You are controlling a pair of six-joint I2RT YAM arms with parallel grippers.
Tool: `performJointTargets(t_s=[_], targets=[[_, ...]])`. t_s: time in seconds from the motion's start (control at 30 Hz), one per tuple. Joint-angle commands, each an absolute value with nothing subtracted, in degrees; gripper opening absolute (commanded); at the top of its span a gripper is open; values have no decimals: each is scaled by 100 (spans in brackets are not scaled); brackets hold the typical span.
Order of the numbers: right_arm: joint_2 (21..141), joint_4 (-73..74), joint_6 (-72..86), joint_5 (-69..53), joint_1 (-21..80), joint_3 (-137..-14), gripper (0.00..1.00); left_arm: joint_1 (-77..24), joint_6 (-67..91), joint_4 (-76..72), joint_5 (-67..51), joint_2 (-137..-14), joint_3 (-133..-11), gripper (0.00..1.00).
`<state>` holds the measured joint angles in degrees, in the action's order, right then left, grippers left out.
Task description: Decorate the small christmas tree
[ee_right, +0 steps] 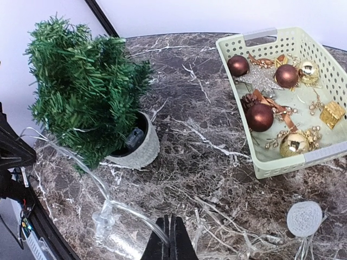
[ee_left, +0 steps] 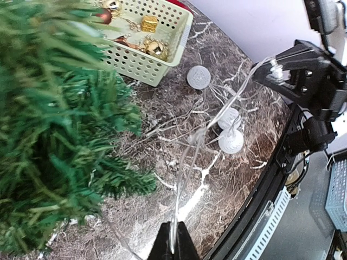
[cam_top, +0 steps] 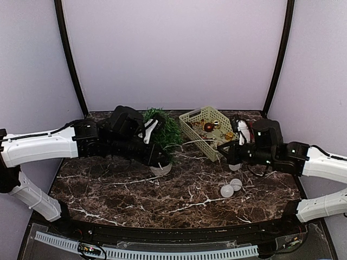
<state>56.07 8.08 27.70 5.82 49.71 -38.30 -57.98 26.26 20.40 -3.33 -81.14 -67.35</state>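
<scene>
Nearest your left wrist lens: left gripper (ee_left: 173, 238), jaws pressed together on the clear wire of the light string (ee_left: 181, 179). Wire climbs from the tips across the tabletop (cam_top: 135, 195) toward the other arm.

Right gripper (ee_right: 171, 238): jaws closed as well, the same clear wire pinched at the tips and curving off to the left. You see the string slung between the two arms in the left wrist view.

Small christmas tree (ee_right: 87, 86): bushy, dark green, stiff needle-like boughs sticking out all round, fuller at the crown than at the base. It sits in a round white pot (ee_right: 142, 149) with a textured wall. Position: back of the tabletop, a little left of centre, just left of the basket (ee_right: 237, 108) but not touching it. Your left arm lies across its front in the top view. A run of clear wire passes just beside its lowest boughs.

White globes (ee_left: 231, 141) of the string lie on the marble in front of the basket. Inside the basket: brown and gold baubles (ee_right: 260, 116).
</scene>
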Motion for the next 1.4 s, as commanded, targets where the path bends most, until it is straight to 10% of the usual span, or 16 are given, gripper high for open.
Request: performJointTargets(t_s=[0.0, 0.47, 0.93, 1.37], targets=[[6025, 1581, 2626, 661, 5100, -4902, 0, -5710, 3039, 1611, -168, -7720, -6345, 0], [7494, 2025, 1972, 1231, 5584, -7393, 0, -5635, 3628, 865, 156, -6779, -5118, 1], [7420, 1993, 1612, 219, 5843, -7502, 0, -5634, 2146, 1357, -79, -5699, -5426, 73], [7224, 1631, 1856, -748, 5860, -7259, 0, -5634, 956, 1475, -769, -7492, -7469, 76]])
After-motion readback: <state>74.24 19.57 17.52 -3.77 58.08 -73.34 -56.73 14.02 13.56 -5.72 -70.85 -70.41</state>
